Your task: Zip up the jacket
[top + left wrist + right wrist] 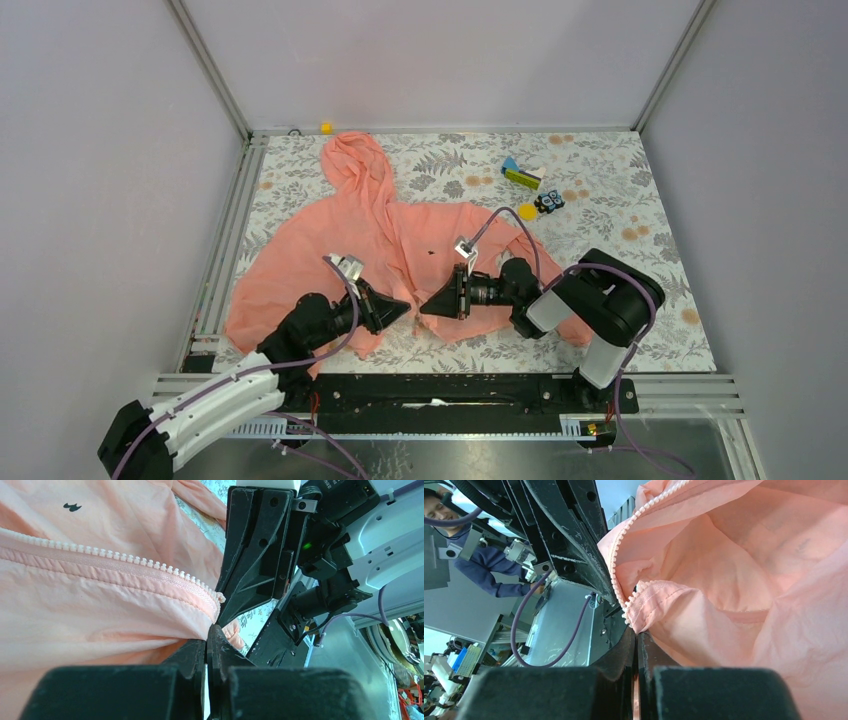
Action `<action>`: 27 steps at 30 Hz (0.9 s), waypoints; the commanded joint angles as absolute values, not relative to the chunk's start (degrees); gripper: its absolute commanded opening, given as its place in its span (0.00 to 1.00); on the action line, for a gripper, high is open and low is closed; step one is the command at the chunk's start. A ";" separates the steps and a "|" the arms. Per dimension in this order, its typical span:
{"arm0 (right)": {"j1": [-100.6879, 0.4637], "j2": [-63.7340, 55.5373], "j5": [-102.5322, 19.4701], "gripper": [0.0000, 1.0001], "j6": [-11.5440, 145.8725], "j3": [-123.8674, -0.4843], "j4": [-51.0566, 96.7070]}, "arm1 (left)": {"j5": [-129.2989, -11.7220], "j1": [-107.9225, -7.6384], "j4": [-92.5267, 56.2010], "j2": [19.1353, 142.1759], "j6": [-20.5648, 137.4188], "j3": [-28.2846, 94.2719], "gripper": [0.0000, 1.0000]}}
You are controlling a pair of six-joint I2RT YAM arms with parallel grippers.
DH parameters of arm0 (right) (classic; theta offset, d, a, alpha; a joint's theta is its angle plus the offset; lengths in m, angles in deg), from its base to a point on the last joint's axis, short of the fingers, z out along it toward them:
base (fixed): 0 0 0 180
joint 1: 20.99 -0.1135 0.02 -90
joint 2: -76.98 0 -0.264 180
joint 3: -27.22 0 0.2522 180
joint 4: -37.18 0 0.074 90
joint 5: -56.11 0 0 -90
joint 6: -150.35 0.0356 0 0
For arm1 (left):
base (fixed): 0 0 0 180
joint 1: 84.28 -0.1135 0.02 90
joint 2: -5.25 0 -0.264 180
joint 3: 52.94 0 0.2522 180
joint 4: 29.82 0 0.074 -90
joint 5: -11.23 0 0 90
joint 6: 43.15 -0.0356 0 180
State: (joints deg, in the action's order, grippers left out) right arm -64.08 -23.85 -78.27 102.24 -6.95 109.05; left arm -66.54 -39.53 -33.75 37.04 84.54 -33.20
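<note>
The jacket (300, 265) lies spread flat on the bench (600, 180). It fills the left and middle of the overhead view, with its hood (352, 165) towards the upper left and its bottom hem along the lower edge, next to the arms. The front is open.

The two claws meet tip to tip at the middle of the hem, in the lower centre of the frame. The left claw (398, 312) is clenched on the bottom corner of one front panel. In its wrist view the line of white zipper teeth (125, 558) runs in from the left edge and ends just above the pinched cloth. The right claw (428, 306) is clamped on the bottom corner of the other panel, where that side's teeth curl down to the nip in the lower centre of its own view. Each claw fills much of the other's wrist view, so they are very close, but the two rows of teeth are not joined.

The step in hand looks like the start of the zip: bringing the two bottom ends together. I cannot make out the slider or the pin in any view, and the fold of cloth at the right claw may hide them. The next move calls for lining the two tape ends up, parallel and level, without letting either corner slip. The thin cloth bunches easily, so slack between the claws could throw the teeth out of line.
</note>
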 commanded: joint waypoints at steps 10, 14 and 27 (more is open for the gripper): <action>-64.67 -18.34 -75.47 0.00 102.54 -7.70 119.94 | -65.57 -39.76 -36.25 31.90 84.18 -35.14 0.00; -64.73 -18.41 -75.70 0.00 101.94 -7.48 119.93 | -65.95 -39.77 -35.41 29.59 84.42 -35.78 0.00; -64.72 -17.65 -79.60 0.00 100.44 -8.87 119.94 | -66.05 -39.77 -35.45 31.81 84.54 -34.62 0.00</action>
State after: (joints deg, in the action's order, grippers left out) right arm -64.19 -19.75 -78.27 101.78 -7.16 109.44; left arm -66.59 -39.53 -32.86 30.99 84.65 -35.10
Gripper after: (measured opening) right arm 0.020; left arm 0.013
